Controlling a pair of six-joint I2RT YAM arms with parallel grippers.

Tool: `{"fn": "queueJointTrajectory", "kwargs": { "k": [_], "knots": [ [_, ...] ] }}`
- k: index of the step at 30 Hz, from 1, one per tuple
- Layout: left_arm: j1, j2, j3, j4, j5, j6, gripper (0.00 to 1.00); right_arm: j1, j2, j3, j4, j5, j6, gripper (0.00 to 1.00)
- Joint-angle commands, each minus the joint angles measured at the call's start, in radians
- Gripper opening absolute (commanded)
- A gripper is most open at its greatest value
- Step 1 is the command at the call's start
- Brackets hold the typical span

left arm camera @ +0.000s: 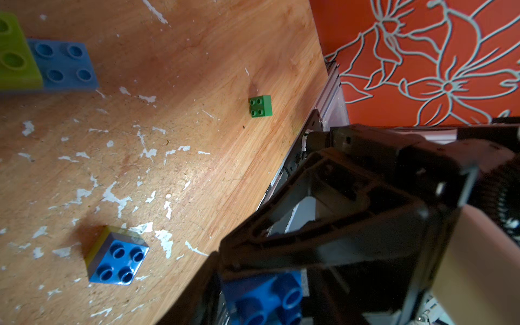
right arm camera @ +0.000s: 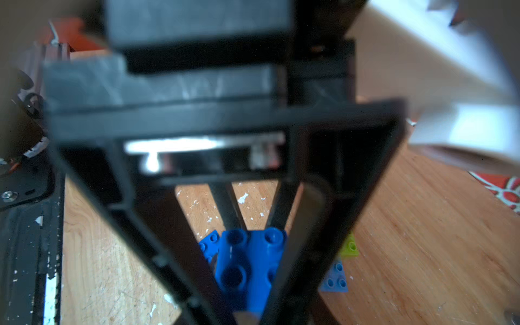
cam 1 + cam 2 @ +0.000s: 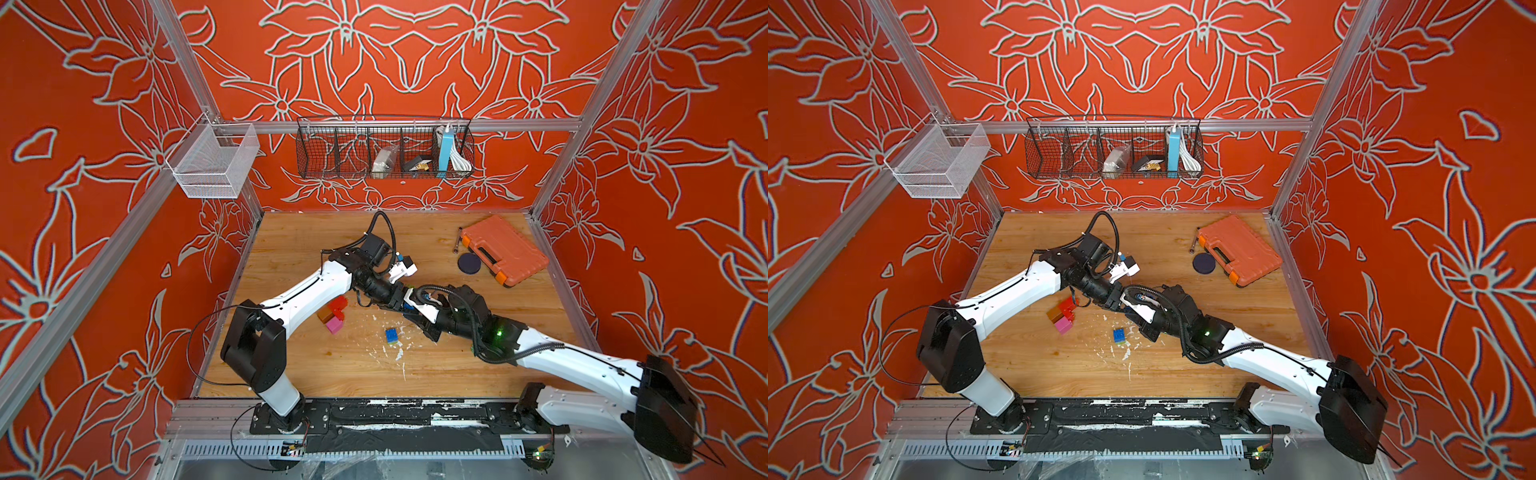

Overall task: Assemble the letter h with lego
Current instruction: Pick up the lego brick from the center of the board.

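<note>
The two grippers meet low over the middle of the table (image 3: 311, 365). The right gripper (image 2: 244, 298) is clamped on a blue brick (image 2: 247, 261), pinched between its two fingers with the studs showing. The left gripper (image 3: 405, 308) sits right against it. I cannot tell how wide its jaws stand or whether they touch the brick.

Just on the near side of the grippers, towards the robot's base, a second blue brick (image 3: 391, 334) sits on a yellow-green one. Off to the left gripper's side, beside the left forearm, red, brown and pink bricks (image 3: 333, 312) lie touching. The left wrist view also shows a small green brick (image 1: 260, 105) lying alone, and a lime brick (image 1: 15, 56) touching a pale blue brick (image 1: 63, 66).

Beyond the grippers to the right, an orange case (image 3: 505, 249) lies shut, with a dark disc (image 3: 469, 263) just beside it.

On the back wall hangs a black wire basket (image 3: 316, 162) with five compartments. Counting from the left, the third holds a clear packet (image 3: 384, 160), the fourth a dark box (image 3: 417, 164), and the fifth an upright pale blue box (image 3: 445, 149) and a white cable (image 3: 459, 160). A white mesh basket (image 3: 208, 183) hangs on the left rail.
</note>
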Motion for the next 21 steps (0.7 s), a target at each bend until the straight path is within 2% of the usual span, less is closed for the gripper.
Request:
{"fn": "queueJointTrajectory", "kwargs": {
  "k": [1,5,9,12,15,17,20,21],
  "knots": [
    [-0.007,-0.017,0.008,-0.036,-0.026,0.038,0.42,0.002,-0.025,0.010,0.045,0.063,0.002,0.27],
    [-0.012,-0.023,0.012,-0.033,-0.050,0.055,0.21,0.001,-0.045,-0.010,0.044,0.056,0.019,0.33],
    [-0.028,-0.019,0.034,-0.045,-0.106,0.081,0.20,0.001,-0.068,-0.030,-0.002,0.070,0.059,0.48],
    [-0.058,0.006,0.065,-0.050,-0.187,0.122,0.20,0.002,-0.134,-0.075,-0.056,0.038,0.119,0.52],
    [-0.079,0.041,0.069,-0.006,-0.265,0.148,0.20,0.002,-0.269,-0.141,-0.178,0.034,0.213,0.55],
    [-0.094,0.073,0.069,0.029,-0.289,0.168,0.20,0.002,-0.370,-0.175,-0.279,0.159,0.364,0.57],
    [-0.139,0.126,0.056,0.072,-0.406,0.237,0.22,-0.008,-0.529,-0.203,-0.519,0.458,0.697,0.60],
    [-0.162,0.143,0.049,0.083,-0.451,0.266,0.23,-0.019,-0.575,-0.205,-0.621,0.533,0.809,0.56]
  ]
}}
